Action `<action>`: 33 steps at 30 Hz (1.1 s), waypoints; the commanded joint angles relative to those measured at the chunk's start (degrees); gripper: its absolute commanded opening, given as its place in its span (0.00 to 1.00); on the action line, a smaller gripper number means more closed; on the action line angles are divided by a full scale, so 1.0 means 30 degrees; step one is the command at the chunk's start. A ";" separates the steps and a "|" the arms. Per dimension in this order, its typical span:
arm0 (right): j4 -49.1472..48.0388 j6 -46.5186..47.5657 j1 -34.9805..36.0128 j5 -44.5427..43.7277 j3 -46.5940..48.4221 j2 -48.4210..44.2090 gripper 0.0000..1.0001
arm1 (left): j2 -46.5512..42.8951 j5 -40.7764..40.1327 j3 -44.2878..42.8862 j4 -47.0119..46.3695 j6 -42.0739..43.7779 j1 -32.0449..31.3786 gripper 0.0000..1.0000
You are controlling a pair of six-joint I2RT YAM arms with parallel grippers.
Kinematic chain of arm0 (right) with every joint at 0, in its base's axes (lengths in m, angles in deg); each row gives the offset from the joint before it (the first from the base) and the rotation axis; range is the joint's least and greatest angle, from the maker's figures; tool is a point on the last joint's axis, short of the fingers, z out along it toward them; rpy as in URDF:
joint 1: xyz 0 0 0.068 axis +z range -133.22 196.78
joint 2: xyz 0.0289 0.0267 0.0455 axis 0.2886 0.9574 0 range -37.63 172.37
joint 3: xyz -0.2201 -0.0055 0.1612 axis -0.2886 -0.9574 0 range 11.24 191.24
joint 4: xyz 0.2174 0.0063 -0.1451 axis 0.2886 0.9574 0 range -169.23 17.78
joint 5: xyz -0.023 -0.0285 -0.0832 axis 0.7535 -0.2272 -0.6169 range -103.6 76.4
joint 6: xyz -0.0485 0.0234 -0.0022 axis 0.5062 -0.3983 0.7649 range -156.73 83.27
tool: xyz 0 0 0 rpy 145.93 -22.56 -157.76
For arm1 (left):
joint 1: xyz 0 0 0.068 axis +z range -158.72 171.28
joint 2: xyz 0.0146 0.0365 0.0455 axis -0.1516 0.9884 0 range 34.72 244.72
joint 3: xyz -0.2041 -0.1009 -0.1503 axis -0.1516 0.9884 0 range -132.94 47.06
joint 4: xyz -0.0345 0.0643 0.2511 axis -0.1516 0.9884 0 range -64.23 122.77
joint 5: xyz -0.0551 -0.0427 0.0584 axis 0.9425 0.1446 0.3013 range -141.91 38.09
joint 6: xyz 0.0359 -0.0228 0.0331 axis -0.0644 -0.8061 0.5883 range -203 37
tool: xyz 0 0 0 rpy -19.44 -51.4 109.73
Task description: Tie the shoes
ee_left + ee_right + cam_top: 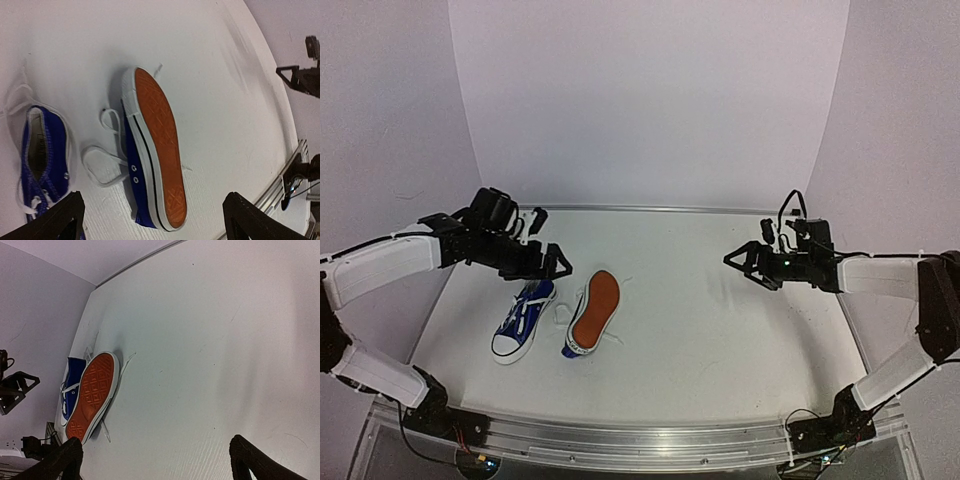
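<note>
Two small blue canvas sneakers lie left of centre on the white table. One shoe (523, 320) stands upright, white toe cap toward the near edge, laces loose. The other shoe (593, 313) lies on its side, orange-brown sole (159, 145) showing, with white laces (102, 165) looped loose beside it. It also shows in the right wrist view (91, 393). My left gripper (552, 268) is open and empty, hovering just behind the upright shoe. My right gripper (738, 260) is open and empty, far to the right of both shoes.
The white table (720, 330) is ringed by pale walls, with a metal rail (640, 440) along the near edge. The arm bases sit at the near corners.
</note>
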 commanded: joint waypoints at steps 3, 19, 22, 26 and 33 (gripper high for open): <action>0.0166 0.0261 0.0069 0.0473 0.0451 0.0053 0.98 | 0.3285 -0.0226 -0.1044 -0.0827 0.0547 -0.2985 1.00; 0.1981 0.0776 0.0071 -0.0023 0.0336 -0.0894 0.98 | 1.1295 -0.0511 -0.9341 -0.0401 0.1305 -0.9106 0.98; 0.2593 0.0924 0.0072 -0.0313 0.0468 -0.1052 0.98 | 1.2209 0.0564 -1.1230 -0.0534 0.1622 -0.9578 0.96; 0.3070 0.0950 0.0072 -0.0310 0.0483 -0.1025 0.98 | 1.0866 0.0057 -1.0460 -0.1379 0.1749 -0.9536 0.98; 0.2998 -0.0305 0.1845 -0.0874 0.0917 -0.0359 0.97 | 0.7618 -0.2627 -0.7361 -0.2062 0.0190 -0.8322 0.99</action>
